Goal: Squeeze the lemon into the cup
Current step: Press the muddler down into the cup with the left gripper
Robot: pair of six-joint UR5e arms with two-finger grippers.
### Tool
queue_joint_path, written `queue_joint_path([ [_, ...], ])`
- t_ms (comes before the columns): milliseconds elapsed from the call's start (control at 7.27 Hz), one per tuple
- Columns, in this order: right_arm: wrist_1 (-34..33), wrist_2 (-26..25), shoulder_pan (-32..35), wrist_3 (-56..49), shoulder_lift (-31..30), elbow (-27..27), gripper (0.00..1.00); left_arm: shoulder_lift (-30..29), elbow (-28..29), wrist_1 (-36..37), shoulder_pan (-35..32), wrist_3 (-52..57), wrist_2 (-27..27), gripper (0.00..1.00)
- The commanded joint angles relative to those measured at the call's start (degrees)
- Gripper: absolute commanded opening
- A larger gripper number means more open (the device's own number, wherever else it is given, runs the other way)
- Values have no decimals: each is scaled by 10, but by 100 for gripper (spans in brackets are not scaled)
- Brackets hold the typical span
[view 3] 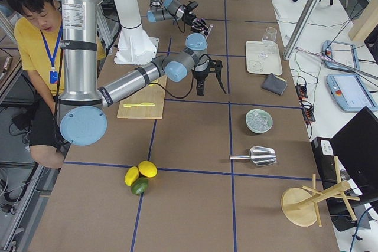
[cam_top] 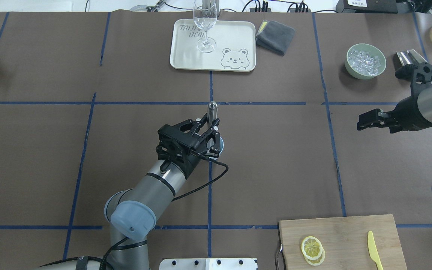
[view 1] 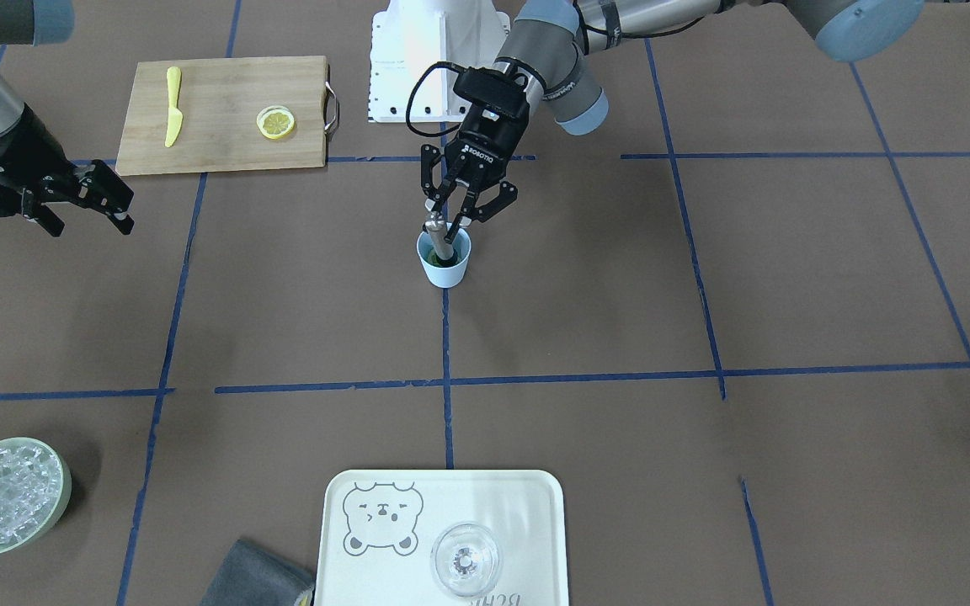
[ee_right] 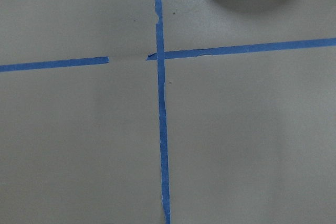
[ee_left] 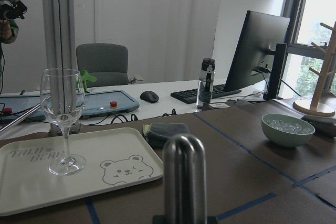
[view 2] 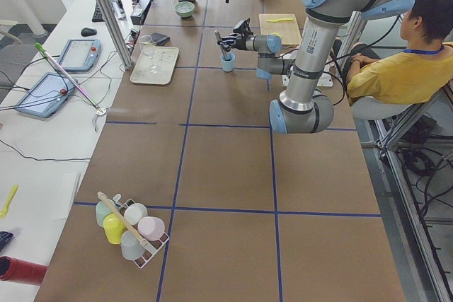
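Note:
The light-blue cup point(view 1: 444, 259) stands at the table's middle, with dark green contents inside. My left gripper point(view 1: 450, 220) is just above it, shut on a metal rod point(view 1: 439, 237) that stands slanted in the cup. The overhead view shows the rod's top point(cam_top: 212, 109), with the cup point(cam_top: 221, 144) mostly hidden under the gripper point(cam_top: 209, 130). Two alike lemon slices point(cam_top: 312, 250) lie overlapping on the wooden cutting board point(view 1: 224, 135); they also show in the front view point(view 1: 275, 123). My right gripper point(view 1: 87, 209) is open and empty, away from the board and above bare table.
A yellow knife point(view 1: 172, 105) lies on the board. A pale-green bowl of ice point(view 1: 5, 497), a white bear tray point(view 1: 527, 513) with a clear wine glass point(view 1: 466, 560), a grey cloth point(view 1: 253, 576) and a metal scoop point(cam_top: 407, 56) lie along the far edge.

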Motion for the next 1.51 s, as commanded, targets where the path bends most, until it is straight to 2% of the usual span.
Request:
queue_joint_path([
  [0, 0, -1, 0, 1, 2, 0, 100, 0, 5, 0, 4, 0, 0, 0],
  [825, 0, -1, -1, 2, 6, 0, 100, -2, -2, -3, 5, 8, -1, 0],
  [1100, 0, 2, 1, 4, 6, 5, 100, -10, -76, -4, 5, 102, -7, 0],
  [1375, 0, 6, 3, 5, 4, 6, 100, -21, -121, 9, -4, 102, -6, 0],
])
